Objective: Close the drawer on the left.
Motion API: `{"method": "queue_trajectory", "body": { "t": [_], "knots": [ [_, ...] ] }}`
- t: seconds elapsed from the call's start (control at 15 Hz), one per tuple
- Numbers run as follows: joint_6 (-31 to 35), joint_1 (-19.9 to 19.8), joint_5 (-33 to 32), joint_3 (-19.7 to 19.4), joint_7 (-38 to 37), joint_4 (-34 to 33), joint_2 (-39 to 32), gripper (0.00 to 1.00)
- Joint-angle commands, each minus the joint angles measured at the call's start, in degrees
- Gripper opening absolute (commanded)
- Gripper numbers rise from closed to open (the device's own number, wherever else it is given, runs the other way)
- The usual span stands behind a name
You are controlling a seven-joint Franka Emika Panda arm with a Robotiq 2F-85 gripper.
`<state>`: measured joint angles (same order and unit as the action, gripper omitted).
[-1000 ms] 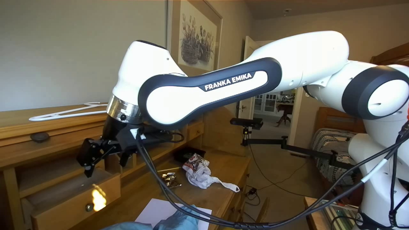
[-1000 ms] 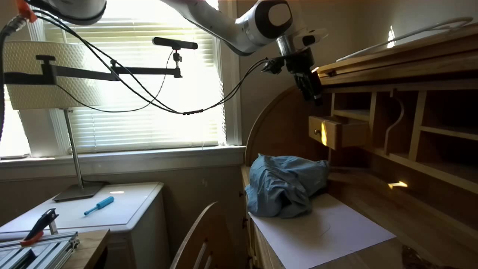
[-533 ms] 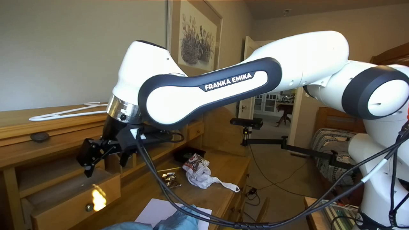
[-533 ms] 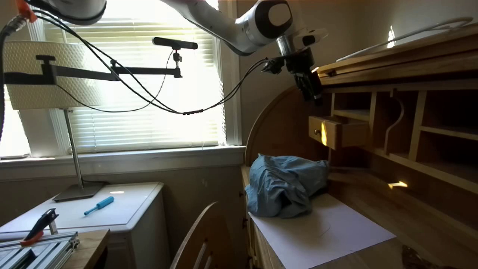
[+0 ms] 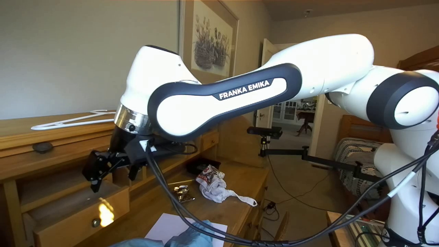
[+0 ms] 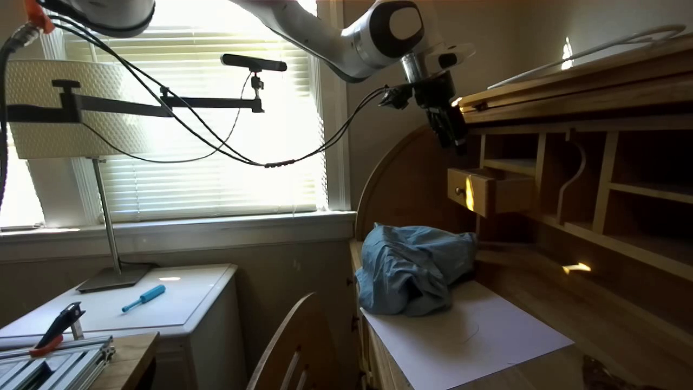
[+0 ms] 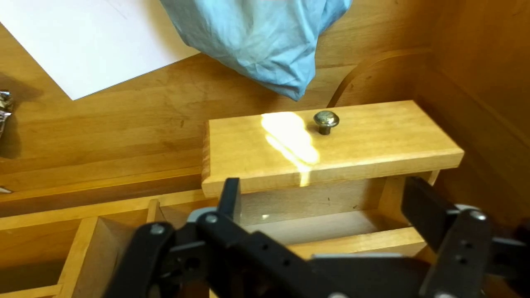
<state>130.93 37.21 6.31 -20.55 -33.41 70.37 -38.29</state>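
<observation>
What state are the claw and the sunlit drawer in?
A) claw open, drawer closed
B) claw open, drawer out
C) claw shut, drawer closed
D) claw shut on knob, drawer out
B: the wrist view shows the claw with jaws spread wide and the drawer jutting out, its inside exposed.

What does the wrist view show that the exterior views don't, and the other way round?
Only the wrist view: a look down through the open gripper into the drawer. Only the exterior views: the robot's white arm in both, and window blinds and a lampshade in an exterior view. All share the pulled-out drawer with its round knob, the blue cloth and the white paper.
</observation>
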Motion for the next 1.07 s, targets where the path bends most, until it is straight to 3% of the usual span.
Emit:
{"method": "queue_trajectory", "body": {
  "t": [0.0,0.33,0.73,1.0],
  "knots": [
    [-2.73,3.01,-4.39,-3.06,-4.34,0.57,-0.98,1.0],
    [-6.21,6.39,-7.75,-5.32,-4.56,3.08,1.39,1.0],
    [-20.43,8.99,-8.7,-5.83,-1.19,3.92,6.63,1.0],
    [-21.81,9.69,-8.44,-5.67,-1.07,3.65,8.08,1.0]
  ]
}}
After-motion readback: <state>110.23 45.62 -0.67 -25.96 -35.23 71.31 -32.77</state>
